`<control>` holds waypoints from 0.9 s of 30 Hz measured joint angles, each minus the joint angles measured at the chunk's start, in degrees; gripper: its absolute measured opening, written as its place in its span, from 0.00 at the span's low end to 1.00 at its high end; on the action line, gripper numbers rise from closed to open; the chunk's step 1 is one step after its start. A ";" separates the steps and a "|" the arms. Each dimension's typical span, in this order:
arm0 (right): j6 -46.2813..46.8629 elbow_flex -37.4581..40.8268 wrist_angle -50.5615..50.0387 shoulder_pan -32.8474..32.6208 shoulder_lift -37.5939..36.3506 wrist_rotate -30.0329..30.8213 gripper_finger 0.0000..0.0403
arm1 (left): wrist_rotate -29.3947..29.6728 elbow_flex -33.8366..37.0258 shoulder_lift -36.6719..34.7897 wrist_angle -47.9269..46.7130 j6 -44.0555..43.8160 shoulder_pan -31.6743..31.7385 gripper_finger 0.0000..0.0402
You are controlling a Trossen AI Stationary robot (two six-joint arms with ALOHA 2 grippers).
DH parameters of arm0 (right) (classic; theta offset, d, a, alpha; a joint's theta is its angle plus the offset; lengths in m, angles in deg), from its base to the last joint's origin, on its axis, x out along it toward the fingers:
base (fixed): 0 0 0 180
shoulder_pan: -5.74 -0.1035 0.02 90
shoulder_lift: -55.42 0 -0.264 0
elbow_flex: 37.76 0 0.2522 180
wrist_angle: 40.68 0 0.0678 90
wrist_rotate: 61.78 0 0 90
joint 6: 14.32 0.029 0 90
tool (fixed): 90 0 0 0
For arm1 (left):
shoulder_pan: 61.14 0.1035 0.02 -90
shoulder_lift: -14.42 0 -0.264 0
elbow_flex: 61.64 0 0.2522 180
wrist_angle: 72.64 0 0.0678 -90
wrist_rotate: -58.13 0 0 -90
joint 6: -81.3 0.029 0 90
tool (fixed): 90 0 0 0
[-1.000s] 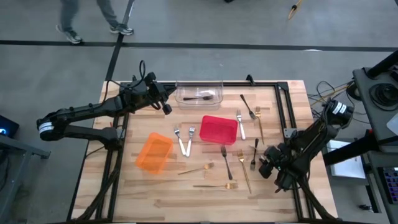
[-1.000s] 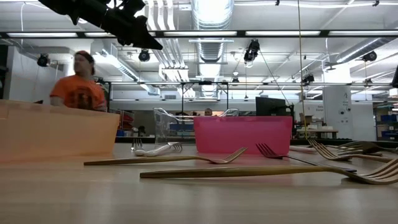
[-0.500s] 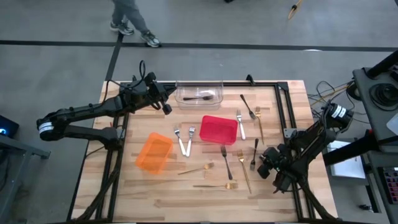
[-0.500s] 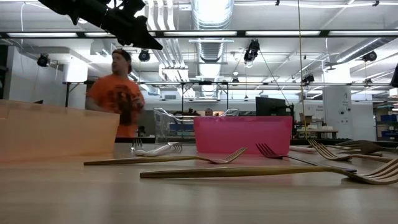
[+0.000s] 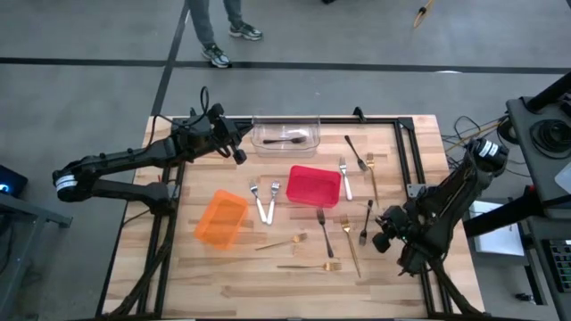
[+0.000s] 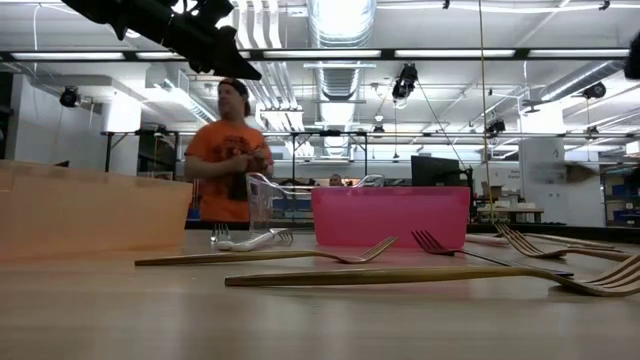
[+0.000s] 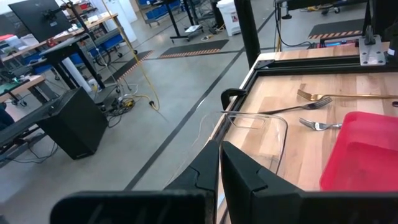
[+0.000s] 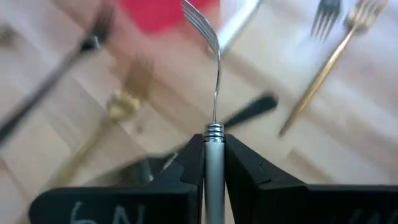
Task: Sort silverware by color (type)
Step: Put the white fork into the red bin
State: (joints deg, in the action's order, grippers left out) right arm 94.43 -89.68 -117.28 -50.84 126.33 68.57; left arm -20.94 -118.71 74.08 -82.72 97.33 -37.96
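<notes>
Silver metal fork [image 8: 214, 68], handle pinched upright by right gripper [image 8: 213, 149] (ready for sorting), beside red plastic bin [image 5: 313, 185].

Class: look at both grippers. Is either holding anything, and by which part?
The right gripper grips a silver fork by its handle, tines pointing away. The left gripper is shut and holds nothing.

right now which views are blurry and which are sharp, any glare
Right wrist view: the thin silver fork clamped in the right gripper is fairly sharp, while the table behind smears with motion blur. Low view: the nearest long gold fork and table edge are soft, the person in an orange shirt is blurred, and ceiling lights glare. High view: evenly lit, sharp.
</notes>
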 joint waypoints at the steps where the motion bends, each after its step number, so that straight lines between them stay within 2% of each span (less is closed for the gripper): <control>1: -0.14 -0.90 -1.19 0.54 -1.03 1.67 0.07 | 0.01 0.00 0.00 0.02 0.01 0.00 0.00; 6: -7.51 -3.96 -1.08 6.30 -6.28 10.66 0.07 | -0.01 0.00 0.00 0.04 0.01 0.00 0.00; 9: -16.25 -5.54 0.49 11.45 -8.81 11.16 0.07 | -0.01 0.00 0.00 0.04 0.16 0.00 0.00; 14: -35.32 -6.73 10.95 20.82 -12.92 11.04 0.07 | -0.01 0.00 0.00 0.04 1.23 0.00 0.00; 16: -42.72 -6.73 16.08 24.72 -14.38 9.29 0.07 | -0.03 0.00 0.00 0.04 1.27 0.00 0.00; 20: -57.55 -6.75 26.47 32.84 -15.67 2.08 0.07 | -0.03 0.00 0.07 0.01 1.47 0.00 0.00; 27: -71.39 -6.86 37.10 46.78 -14.29 -14.47 0.07 | -0.06 0.00 0.09 -0.07 2.34 0.00 0.00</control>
State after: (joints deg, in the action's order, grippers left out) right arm 23.04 -96.54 -80.17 -4.06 112.03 54.10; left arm -21.00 -118.71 74.17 -82.78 99.67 -37.96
